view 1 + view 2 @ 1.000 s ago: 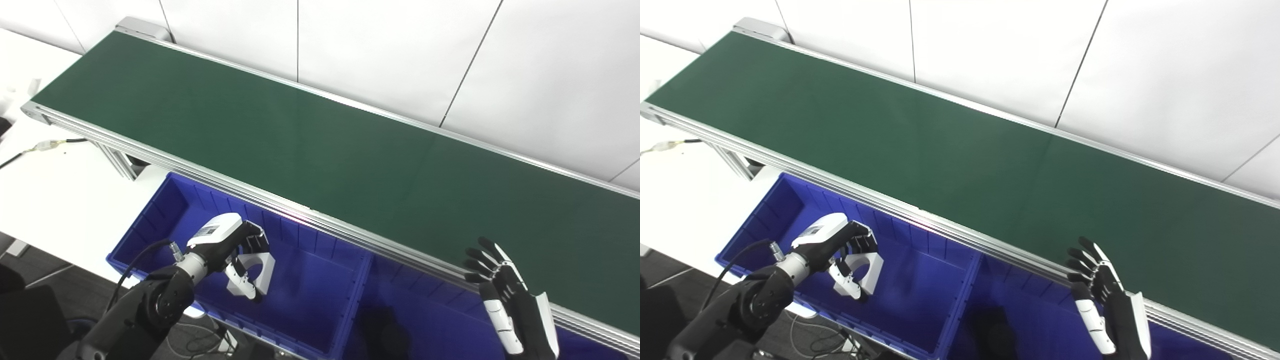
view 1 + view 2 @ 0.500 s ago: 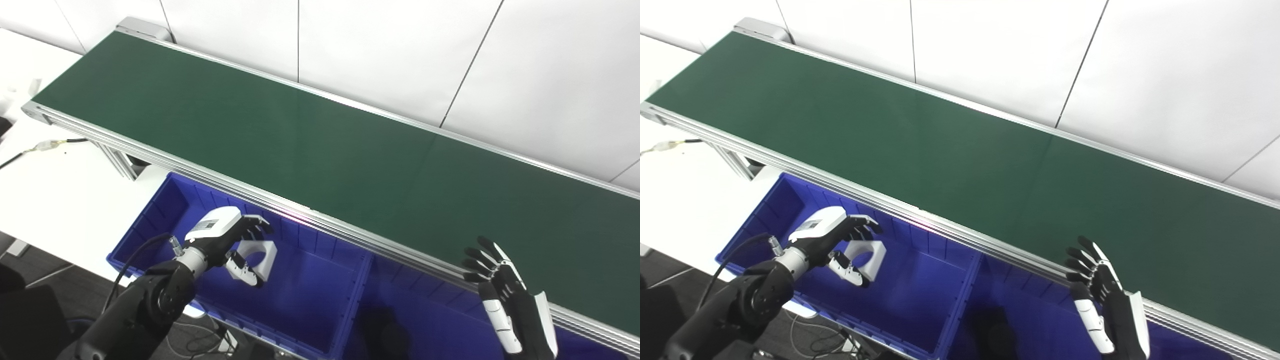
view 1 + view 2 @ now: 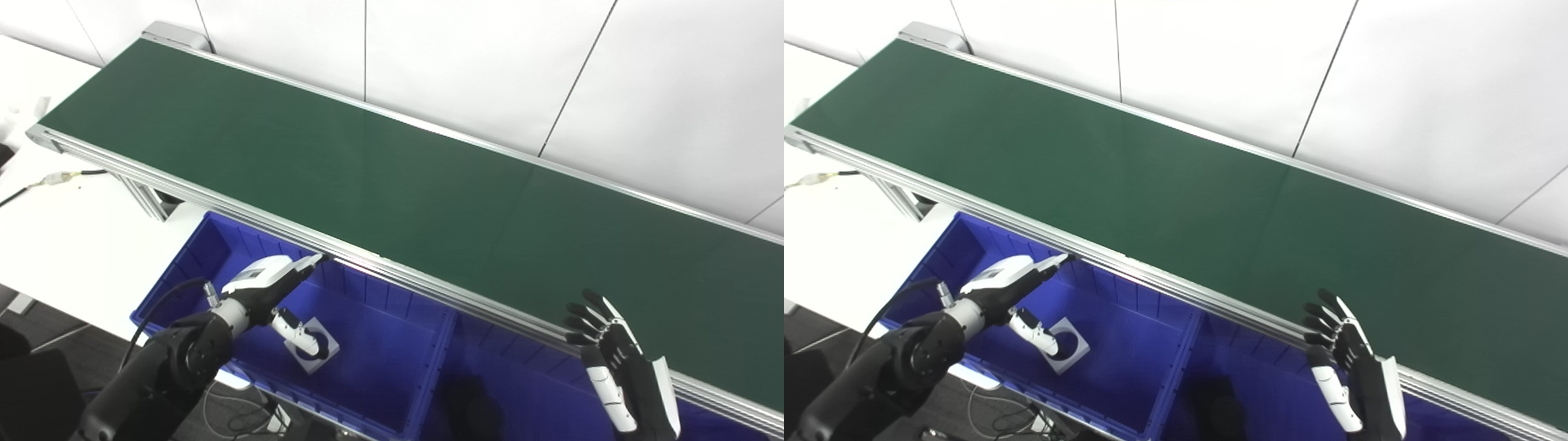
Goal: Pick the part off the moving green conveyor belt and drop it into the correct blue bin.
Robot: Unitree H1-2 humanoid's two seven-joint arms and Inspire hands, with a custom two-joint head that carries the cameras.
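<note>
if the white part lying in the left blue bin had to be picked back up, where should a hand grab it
Probably by two opposite outer edges of the white part, coming straight down from above: it lies flat on the floor of the left blue bin, and its centre is just a round hole.

Part (image 3: 313, 346) partly hidden behind left hand (image 3: 269, 288) thumb; right hand (image 3: 625, 373) wrist cut off.

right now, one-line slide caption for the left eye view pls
Left hand open above the white part lying in the blue bin, green belt bare, right hand open.
</note>
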